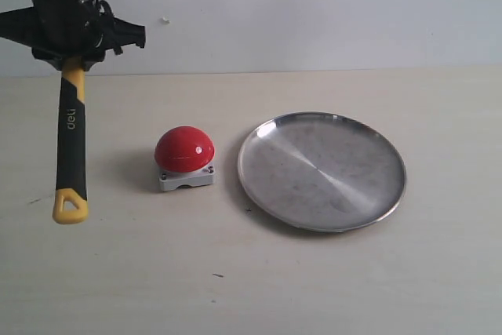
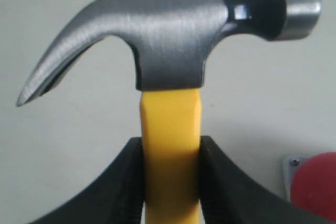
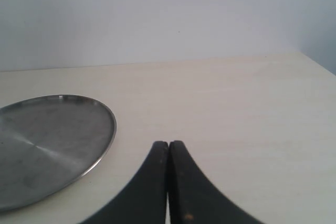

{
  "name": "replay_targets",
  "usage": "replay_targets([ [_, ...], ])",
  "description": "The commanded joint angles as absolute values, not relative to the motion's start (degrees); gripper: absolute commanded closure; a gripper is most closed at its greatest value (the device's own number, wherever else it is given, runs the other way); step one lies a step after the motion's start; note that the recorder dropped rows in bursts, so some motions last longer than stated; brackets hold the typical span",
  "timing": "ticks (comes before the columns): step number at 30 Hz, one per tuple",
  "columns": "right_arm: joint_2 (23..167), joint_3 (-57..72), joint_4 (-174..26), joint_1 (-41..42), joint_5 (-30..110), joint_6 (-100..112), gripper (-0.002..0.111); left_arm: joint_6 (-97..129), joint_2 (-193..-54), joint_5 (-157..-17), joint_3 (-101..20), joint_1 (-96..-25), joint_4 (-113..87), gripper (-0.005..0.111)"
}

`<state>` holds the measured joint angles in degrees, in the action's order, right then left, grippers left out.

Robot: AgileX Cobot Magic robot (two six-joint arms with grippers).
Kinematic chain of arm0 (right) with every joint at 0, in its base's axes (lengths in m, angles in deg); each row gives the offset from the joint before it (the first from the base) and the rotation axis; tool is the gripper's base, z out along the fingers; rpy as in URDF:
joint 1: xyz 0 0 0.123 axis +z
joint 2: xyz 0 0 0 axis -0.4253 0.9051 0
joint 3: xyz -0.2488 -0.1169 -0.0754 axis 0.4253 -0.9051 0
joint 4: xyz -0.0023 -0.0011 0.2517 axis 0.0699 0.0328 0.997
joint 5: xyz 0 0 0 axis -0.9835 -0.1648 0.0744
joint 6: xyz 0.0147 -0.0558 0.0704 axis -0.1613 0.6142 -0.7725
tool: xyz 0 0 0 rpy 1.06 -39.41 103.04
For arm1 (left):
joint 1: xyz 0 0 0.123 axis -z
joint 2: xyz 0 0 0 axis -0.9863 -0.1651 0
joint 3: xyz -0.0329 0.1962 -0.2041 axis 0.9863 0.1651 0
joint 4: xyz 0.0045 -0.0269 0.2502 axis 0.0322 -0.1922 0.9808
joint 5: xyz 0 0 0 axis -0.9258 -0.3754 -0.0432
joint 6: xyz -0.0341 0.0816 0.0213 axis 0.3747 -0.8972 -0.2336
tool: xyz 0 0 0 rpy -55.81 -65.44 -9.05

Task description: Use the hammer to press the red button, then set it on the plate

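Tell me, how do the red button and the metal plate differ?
The red button is a glossy red dome on a grey square base; the plate is bare silver metal. The button stands tall and compact, while the plate lies flat and spreads much wider. Both rest on the table, side by side but apart.

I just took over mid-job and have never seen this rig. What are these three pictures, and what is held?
This is a robot with two arms. The wide picture comes from a camera off the arms; the other two come from a camera on each wrist. On the pale table sit a red button and, apart from it, a round silver plate. The left end effector grips a claw hammer by its yellow neck just under the head, handle hanging down. The right end effector is shut and empty, well away from the plate.
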<state>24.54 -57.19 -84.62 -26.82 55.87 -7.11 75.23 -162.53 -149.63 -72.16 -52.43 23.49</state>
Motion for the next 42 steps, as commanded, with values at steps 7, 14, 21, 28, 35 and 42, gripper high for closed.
replay_targets([
  [7,24.3,-57.5,-84.9,-27.2,55.4,-7.3,0.108,95.3,-147.6,-144.2,-56.0,-45.1,38.8,0.107],
  [14,24.3,-57.5,-84.9,-27.2,55.4,-7.3,0.108,108.1,-141.7,-146.1,-51.1,-37.9,45.1,0.107],
  [21,24.3,-57.5,-84.9,-27.2,55.4,-7.3,0.108,110.8,-141.3,-155.6,-51.0,-30.0,54.2,0.107],
  [28,24.3,-57.5,-84.9,-27.2,55.4,-7.3,0.108,115.0,-141.3,-157.4,-51.0,-23.7,61.5,0.107],
  [35,24.3,-57.5,-84.9,-27.2,55.4,-7.3,0.108,114.8,-141.3,-157.4,-50.9,-23.7,61.4,0.107],
  [42,24.3,-57.5,-84.9,-27.2,55.4,-7.3,0.108,113.9,-141.3,-157.4,-50.9,-23.7,61.3,0.107],
])
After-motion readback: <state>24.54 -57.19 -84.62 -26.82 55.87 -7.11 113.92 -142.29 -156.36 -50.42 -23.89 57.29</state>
